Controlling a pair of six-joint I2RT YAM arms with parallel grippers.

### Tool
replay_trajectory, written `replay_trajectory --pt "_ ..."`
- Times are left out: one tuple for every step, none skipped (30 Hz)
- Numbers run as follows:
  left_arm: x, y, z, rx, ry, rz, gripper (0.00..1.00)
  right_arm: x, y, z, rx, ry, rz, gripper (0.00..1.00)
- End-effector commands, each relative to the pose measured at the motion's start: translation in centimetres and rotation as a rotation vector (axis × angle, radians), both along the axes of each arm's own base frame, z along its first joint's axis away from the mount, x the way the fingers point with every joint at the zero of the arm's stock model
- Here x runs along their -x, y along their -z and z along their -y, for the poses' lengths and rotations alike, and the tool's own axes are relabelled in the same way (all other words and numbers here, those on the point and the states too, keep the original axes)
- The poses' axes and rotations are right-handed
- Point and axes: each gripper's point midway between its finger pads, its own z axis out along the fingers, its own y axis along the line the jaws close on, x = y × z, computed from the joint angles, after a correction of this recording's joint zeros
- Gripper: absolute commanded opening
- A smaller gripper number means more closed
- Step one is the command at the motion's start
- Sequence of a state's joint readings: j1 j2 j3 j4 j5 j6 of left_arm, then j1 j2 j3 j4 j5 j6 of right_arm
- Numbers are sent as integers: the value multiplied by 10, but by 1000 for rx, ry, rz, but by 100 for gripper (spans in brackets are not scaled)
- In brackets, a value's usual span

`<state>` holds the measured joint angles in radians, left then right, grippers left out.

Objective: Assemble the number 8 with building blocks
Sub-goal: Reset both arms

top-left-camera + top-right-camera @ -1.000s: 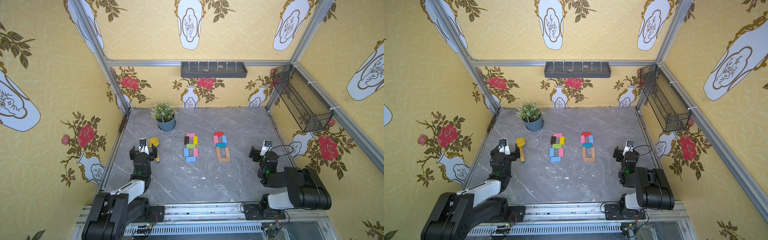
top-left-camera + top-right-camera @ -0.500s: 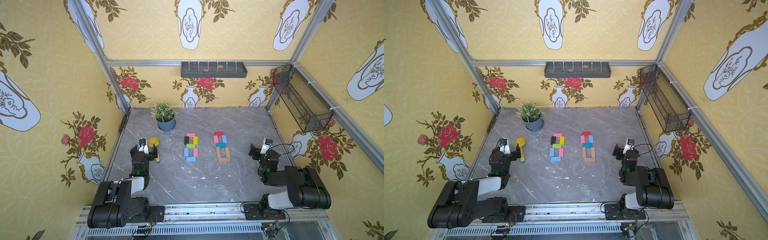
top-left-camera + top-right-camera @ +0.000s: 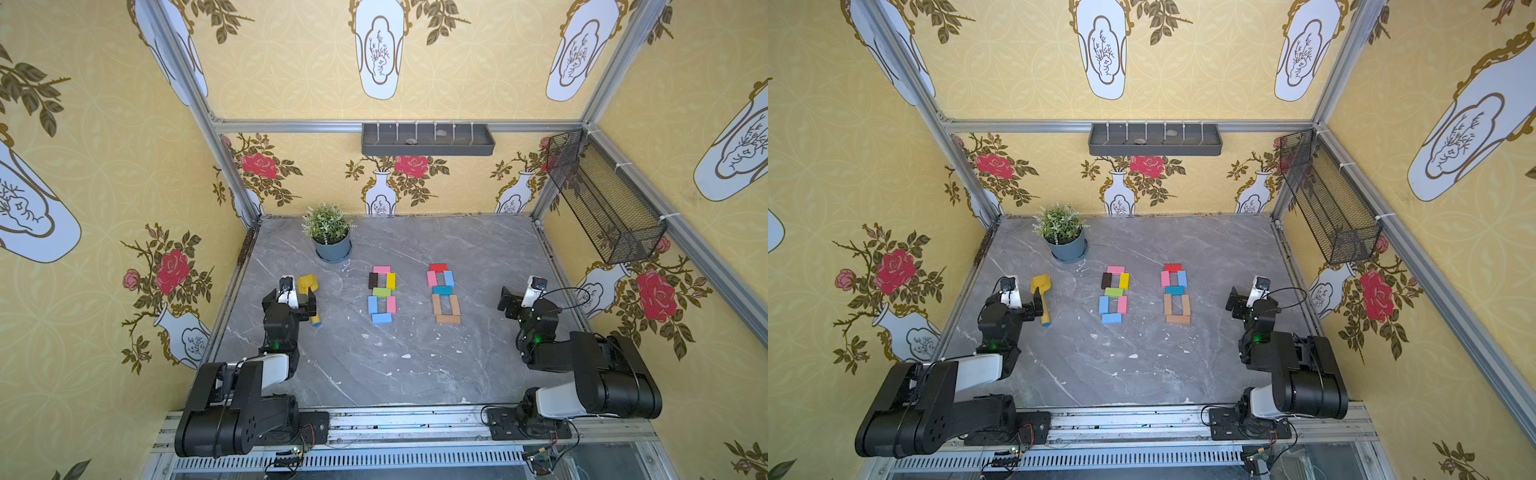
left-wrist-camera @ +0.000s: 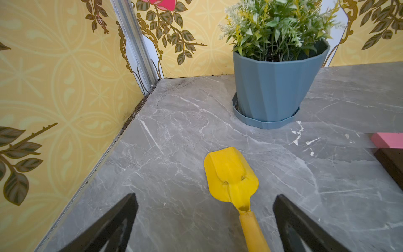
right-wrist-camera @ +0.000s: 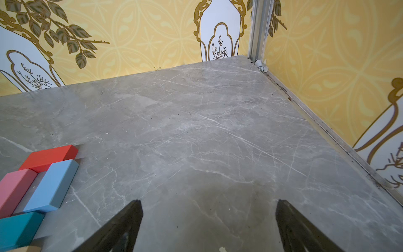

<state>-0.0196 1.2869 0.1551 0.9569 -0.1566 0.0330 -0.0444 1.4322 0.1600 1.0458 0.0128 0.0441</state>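
grey marble table [image 3: 395, 374] carries building blocks [image 3: 381, 292], a yellow scoop [image 3: 307, 284], a potted plant [image 3: 331, 237].

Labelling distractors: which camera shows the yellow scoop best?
Left wrist: the yellow scoop fills the foreground, its bowl sharp, with only the handle's end cut off. Both top views show it small, the handle partly behind the left arm. The right wrist view misses it.

Top views: both sit high above the table's [image 3: 415, 374] 6 o'clock edge, tilted down toward 12 o'clock, far off, and share the whole tabletop.
Left wrist view: low at 9 o'clock, facing 12 to 1 o'clock. The scoop [image 4: 231, 176] is close, the plant pot [image 4: 272, 87] beyond it.
Right wrist view: low at 3 o'clock, facing 12 o'clock, with blocks [image 5: 50, 185] at its frame edge.
Both top views also cover these patches.
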Motion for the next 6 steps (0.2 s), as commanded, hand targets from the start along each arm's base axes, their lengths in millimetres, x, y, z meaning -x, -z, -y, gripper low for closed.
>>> replay_trajectory --pt "-1 -5 1 7 7 25 100 -3 -3 0 -8 -6 12 98" --pt "-1 -5 2 6 9 26 100 -3 -3 0 -11 -10 11 98" --pt "-1 -5 1 6 8 26 100 -4 -3 0 -15 -13 9 98" --pt "-1 -6 1 6 8 27 100 -4 -4 1 -22 -17 9 98" --pt "-1 -5 2 7 9 25 100 -4 -4 1 -23 -19 10 98" --pt "-1 -6 2 5 9 27 100 -4 -3 1 -23 -19 7 98"
